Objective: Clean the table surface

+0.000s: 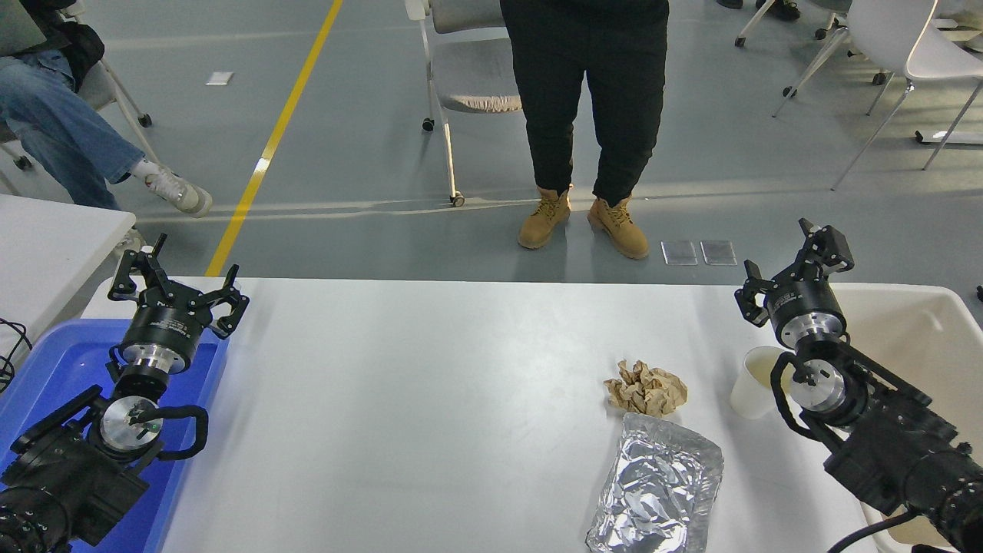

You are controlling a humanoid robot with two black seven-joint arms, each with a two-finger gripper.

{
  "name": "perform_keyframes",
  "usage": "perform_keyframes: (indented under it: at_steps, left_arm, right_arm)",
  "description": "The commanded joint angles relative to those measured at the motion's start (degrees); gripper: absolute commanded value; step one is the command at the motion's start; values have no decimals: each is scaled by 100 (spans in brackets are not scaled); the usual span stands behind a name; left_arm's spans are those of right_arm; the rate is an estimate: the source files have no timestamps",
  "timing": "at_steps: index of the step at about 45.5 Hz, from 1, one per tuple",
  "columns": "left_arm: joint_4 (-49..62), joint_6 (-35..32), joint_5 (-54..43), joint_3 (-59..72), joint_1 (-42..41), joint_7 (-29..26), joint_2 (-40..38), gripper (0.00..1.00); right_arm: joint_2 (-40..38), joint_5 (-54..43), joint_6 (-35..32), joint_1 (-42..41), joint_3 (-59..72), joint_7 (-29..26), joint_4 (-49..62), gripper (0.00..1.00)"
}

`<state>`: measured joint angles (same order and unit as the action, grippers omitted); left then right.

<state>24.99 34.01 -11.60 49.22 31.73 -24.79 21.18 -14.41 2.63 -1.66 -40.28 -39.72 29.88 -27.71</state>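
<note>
The white table surface (430, 399) fills the lower part of the view. On its right side lie a crumpled brown paper ball (647, 389), a crumpled foil tray (659, 488) and a white paper cup (757, 381). My right gripper (795, 265) is open and empty, above the table's far right edge, beyond the cup. My left gripper (178, 278) is open and empty, parked at the lower left over the blue bin (54, 369).
A beige tub (921, 330) stands at the table's right end. A person in black trousers and tan boots (584, 115) stands beyond the far edge. A smaller white table (46, 246) is at the left. Chairs stand behind.
</note>
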Motion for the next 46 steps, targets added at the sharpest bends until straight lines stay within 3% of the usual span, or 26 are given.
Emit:
perform_keyframes:
  at_steps: [1, 19, 31, 46]
  left_arm:
    - [6, 0, 0, 0, 0, 0, 0, 100]
    - [-3, 0, 0, 0, 0, 0, 0, 100]
    - [6, 0, 0, 0, 0, 0, 0, 100]
    - [-3, 0, 0, 0, 0, 0, 0, 100]
  right_arm:
    - [-10, -184, -1, -42, -1, 1, 117, 98]
    - [-106, -228, 8, -411, 525, -8, 143, 98]
    - [-651, -88, -18, -859, 2204, -8, 20, 98]
    - [-1459, -544, -10, -1316, 2714, -17, 310, 98]
